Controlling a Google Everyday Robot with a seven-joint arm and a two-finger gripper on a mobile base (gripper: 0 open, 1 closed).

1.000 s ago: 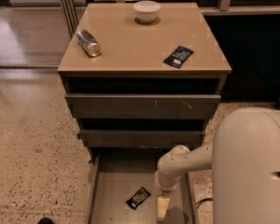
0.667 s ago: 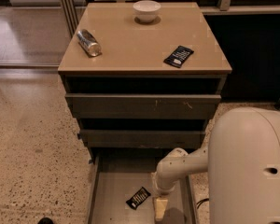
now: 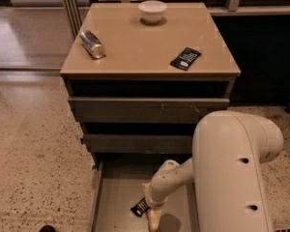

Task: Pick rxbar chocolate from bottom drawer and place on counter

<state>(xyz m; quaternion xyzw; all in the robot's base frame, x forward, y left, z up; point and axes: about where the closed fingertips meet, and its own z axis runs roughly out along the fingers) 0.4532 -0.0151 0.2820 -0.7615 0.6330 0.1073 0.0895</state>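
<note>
The bottom drawer [image 3: 115, 203] is pulled open at the foot of the cabinet, showing its grey floor. The rxbar chocolate [image 3: 139, 207], a small black bar with white lettering, lies on that floor near the middle. My gripper [image 3: 152, 210] reaches down into the drawer on the white arm [image 3: 232, 173] and sits right at the bar's right end, covering part of it. The tan counter [image 3: 135, 47] is the cabinet's top.
On the counter are a white bowl [image 3: 152, 10] at the back, a silver can [image 3: 93, 44] lying on its side at the left, and another black bar with a white label [image 3: 185, 58] at the right. Two closed drawers sit above the open one. Speckled floor lies to the left.
The gripper has moved left and a little down inside the drawer, from beside the bar to right at its right end. The bar has not visibly shifted.
</note>
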